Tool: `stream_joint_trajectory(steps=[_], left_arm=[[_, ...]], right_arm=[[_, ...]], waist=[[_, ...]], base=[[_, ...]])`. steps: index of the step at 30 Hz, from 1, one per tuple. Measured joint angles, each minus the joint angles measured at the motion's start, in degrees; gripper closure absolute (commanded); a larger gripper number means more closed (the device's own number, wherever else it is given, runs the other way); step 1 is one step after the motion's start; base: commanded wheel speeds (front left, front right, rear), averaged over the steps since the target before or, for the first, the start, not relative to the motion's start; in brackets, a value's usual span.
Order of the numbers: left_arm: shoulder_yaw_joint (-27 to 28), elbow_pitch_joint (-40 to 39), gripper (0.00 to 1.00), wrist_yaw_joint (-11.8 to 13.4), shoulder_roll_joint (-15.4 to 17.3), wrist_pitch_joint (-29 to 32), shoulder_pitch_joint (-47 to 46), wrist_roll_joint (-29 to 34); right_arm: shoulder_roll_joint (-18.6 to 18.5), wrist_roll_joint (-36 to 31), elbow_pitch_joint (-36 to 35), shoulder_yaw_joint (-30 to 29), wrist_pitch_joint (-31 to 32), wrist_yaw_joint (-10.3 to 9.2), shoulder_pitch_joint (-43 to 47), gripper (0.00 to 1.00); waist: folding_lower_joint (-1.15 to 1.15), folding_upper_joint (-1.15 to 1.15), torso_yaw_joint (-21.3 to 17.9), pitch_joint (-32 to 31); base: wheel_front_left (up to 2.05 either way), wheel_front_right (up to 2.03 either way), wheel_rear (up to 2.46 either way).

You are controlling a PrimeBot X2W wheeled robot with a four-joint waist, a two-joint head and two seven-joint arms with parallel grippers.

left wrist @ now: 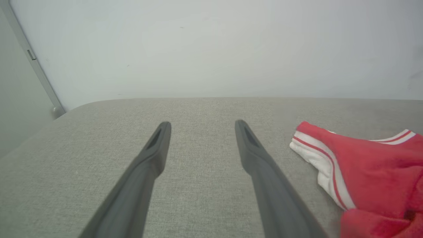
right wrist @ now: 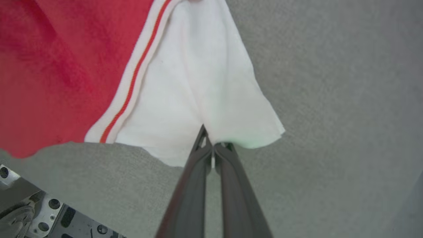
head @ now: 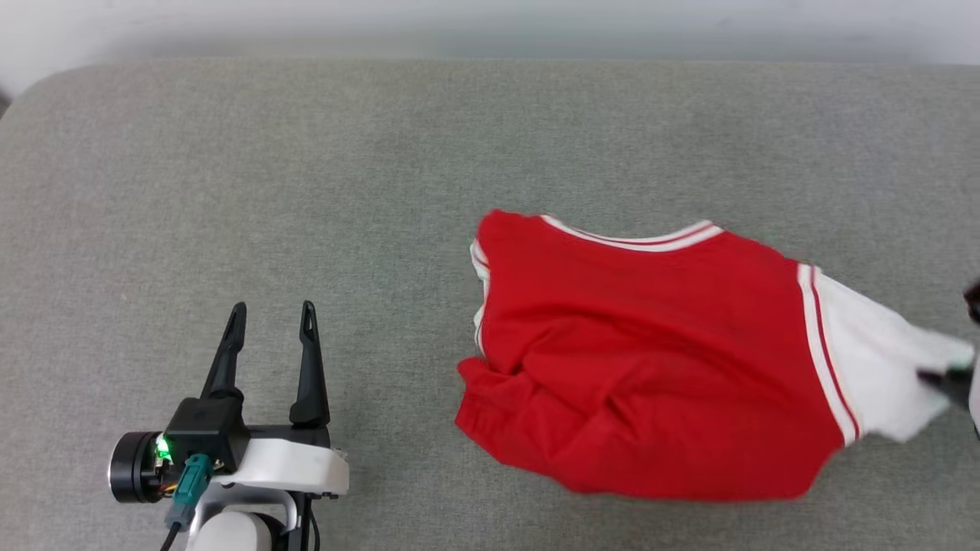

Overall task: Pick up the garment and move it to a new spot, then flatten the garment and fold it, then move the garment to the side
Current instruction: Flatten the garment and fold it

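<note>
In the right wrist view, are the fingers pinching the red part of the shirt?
No, the right gripper pinches the shirt by the edge of its white sleeve, not the red cloth.

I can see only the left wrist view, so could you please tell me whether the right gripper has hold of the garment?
Observer: Yes. The right gripper has its jaws shut on the edge of the garment's white sleeve.
Operator: Thank you. Is the garment lying flat on the surface?
Observer: No. Its red body is wrinkled, and the near left part is bunched into folds, while the gripped sleeve is pulled out to the robot's right.
</note>
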Motion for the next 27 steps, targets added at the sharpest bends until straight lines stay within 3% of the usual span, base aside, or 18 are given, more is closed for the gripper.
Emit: stream_joint_trajectory(steps=[6, 11, 13, 21, 27], left_arm=[[-0.08, 0.12, 0.00, 0.01, 0.01, 0.00, 0.47, 0.08], [-0.01, 0.43, 0.00, -0.09, 0.00, 0.00, 0.97, 0.25], [0.14, 0.63, 0.00, -0.18, -0.01, 0.00, 1.46, 0.57], [1.15, 1.07, 0.00, -1.12, 0.30, 0.00, 1.57, 1.67], [1.67, 1.76, 0.00, -2.56, 2.15, 0.00, -1.90, 2.16]], right_arm=[[0.74, 3.96, 6.23, -1.36, -2.93, 0.00, 14.76, 1.00], [3.35, 4.86, 9.34, -5.25, -6.86, 0.00, 18.92, 1.00], [4.24, 4.24, 9.61, -7.21, -9.04, 0.01, 19.37, 0.00], [5.39, -6.23, 5.19, -20.25, -22.59, -0.01, 17.22, 0.00], [15.30, -17.97, 1.77, -33.88, -32.96, 0.00, 18.23, 0.00]], waist=[[0.00, 0.00, -0.93, -0.82], [0.00, 0.00, -1.32, -1.45], [0.00, 0.00, -1.61, -1.99], [0.00, 0.00, -2.39, -4.88], [0.00, 0.00, -2.58, -5.46]], base=[[0.00, 0.00, 0.00], [0.00, 0.00, 0.00], [0.00, 0.00, 0.00], [0.00, 0.00, 0.00], [0.00, 0.00, 0.00]])
